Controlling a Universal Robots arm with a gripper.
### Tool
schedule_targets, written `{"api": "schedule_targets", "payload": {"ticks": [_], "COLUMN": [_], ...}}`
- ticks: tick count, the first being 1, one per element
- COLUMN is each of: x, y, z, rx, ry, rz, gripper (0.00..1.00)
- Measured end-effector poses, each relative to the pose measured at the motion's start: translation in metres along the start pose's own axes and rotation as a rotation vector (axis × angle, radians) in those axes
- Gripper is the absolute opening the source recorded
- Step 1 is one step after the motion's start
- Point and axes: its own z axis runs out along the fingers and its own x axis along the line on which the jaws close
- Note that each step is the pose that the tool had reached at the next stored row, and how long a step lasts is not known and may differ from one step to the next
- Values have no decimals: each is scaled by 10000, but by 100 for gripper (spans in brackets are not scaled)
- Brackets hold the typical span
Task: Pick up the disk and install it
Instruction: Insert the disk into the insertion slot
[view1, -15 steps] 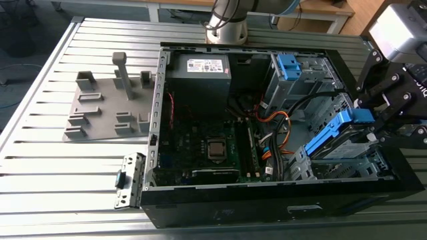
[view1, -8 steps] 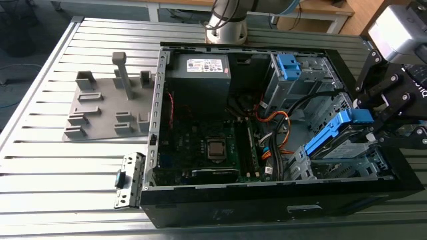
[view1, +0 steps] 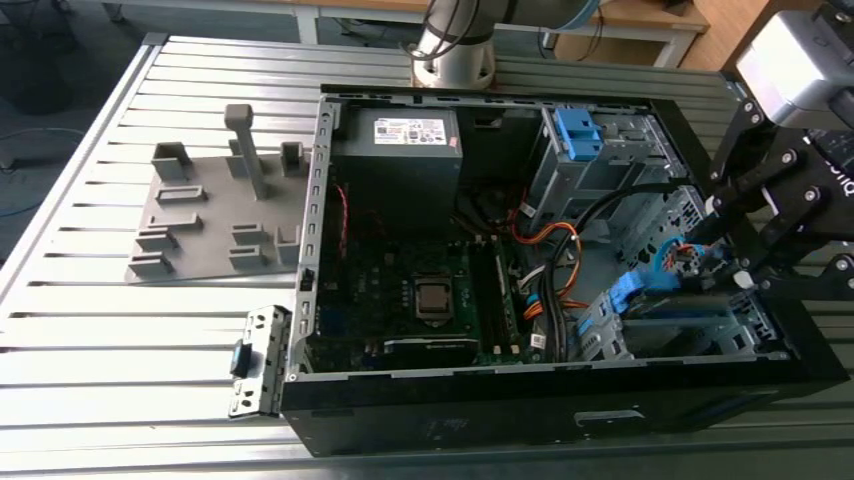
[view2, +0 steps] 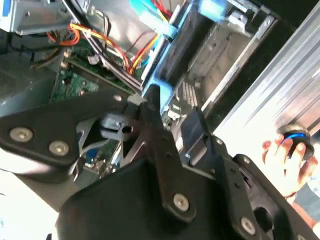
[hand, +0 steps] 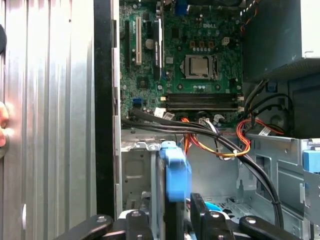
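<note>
Disk (hand: 174, 192), edge-on with blue rail uppermost, between the opening gripper (hand: 176, 220) fingers (hand: 138, 225) in the drive bay (hand: 137, 170) beside the case's black wall (hand: 103, 100), cables (hand: 225, 145) crowding close alongside.

The case (view1: 534, 400) lies open on the desk (view1: 120, 340); a fixture plate (view1: 214, 215) lies at the exterior view's left of it.

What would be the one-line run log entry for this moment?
gripper: opening, releasing disk | disk: on edge, in drive bay of computer case | install: not seated
</note>
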Motion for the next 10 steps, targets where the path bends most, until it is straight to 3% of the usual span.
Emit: {"api": "schedule_targets", "payload": {"ticks": [8, 10], "x": [0, 0], "y": [0, 0], "z": [3, 4], "rx": [0, 0], "ry": [0, 0], "rz": [-1, -1], "gripper": [42, 30]}}
